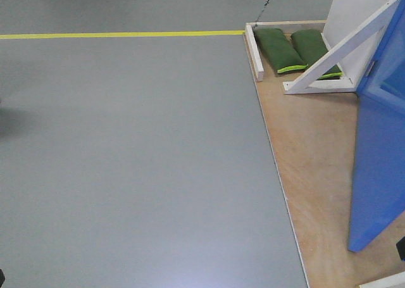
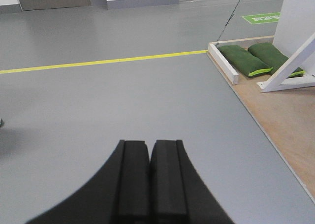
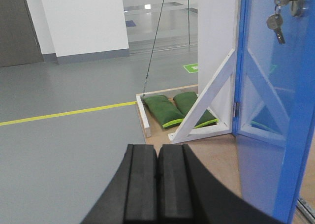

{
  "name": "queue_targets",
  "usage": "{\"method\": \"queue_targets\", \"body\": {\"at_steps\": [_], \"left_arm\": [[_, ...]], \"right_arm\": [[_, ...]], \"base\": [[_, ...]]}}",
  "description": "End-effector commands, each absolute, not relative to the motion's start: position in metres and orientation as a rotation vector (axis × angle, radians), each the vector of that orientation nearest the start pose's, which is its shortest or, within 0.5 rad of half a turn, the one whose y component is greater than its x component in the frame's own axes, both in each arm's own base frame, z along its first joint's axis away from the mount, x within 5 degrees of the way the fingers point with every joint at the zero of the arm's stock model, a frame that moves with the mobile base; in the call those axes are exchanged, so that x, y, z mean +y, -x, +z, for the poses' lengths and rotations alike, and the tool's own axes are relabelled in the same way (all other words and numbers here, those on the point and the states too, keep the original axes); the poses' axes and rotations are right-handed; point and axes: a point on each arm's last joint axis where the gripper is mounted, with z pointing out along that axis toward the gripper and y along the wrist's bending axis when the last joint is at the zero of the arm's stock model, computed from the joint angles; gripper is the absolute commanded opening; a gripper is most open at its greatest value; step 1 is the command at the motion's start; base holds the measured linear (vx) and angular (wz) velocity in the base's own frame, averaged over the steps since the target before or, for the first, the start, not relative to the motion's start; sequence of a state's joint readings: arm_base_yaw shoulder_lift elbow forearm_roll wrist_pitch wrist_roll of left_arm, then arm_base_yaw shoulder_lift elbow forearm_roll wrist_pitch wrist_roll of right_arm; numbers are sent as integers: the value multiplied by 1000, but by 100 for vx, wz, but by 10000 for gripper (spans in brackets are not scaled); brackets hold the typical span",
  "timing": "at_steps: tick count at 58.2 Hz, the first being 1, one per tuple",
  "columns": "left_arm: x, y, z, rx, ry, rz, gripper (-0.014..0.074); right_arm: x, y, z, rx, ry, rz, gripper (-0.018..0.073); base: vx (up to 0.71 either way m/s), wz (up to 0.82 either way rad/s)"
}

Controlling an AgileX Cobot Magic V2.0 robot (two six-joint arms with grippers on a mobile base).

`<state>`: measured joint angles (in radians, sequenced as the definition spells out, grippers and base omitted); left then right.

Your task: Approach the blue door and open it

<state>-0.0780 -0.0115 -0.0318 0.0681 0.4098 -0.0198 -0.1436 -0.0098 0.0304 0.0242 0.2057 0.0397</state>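
Note:
The glossy blue door stands at the right edge of the front view, on a wooden platform. In the right wrist view the blue door fills the right side, swung ajar from its hinge, with a silver lock and hanging keys at top right. No lever handle shows. My right gripper is shut and empty, low and left of the door. My left gripper is shut and empty over the grey floor, far left of the platform; the door is out of that view.
A white wall panel with a diagonal white brace stands behind the door. Two green sandbags lie at its base beside a white rail. A yellow floor line crosses the grey floor.

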Motion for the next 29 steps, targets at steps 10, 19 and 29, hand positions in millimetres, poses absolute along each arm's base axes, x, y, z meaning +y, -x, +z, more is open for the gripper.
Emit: {"method": "queue_targets", "body": {"at_steps": [10,19,29], "left_arm": [[-2,-50,206,1717,-82,-13,73],[-2,-50,206,1717,-82,-13,73],[-2,-50,206,1717,-82,-13,73]], "right_arm": [[-8,-55,193,1599,-156,-66,8],[-8,-55,193,1599,-156,-66,8],[-8,-55,193,1599,-156,-66,8]], "base": [[21,-1],[17,0],[13,4]]}}
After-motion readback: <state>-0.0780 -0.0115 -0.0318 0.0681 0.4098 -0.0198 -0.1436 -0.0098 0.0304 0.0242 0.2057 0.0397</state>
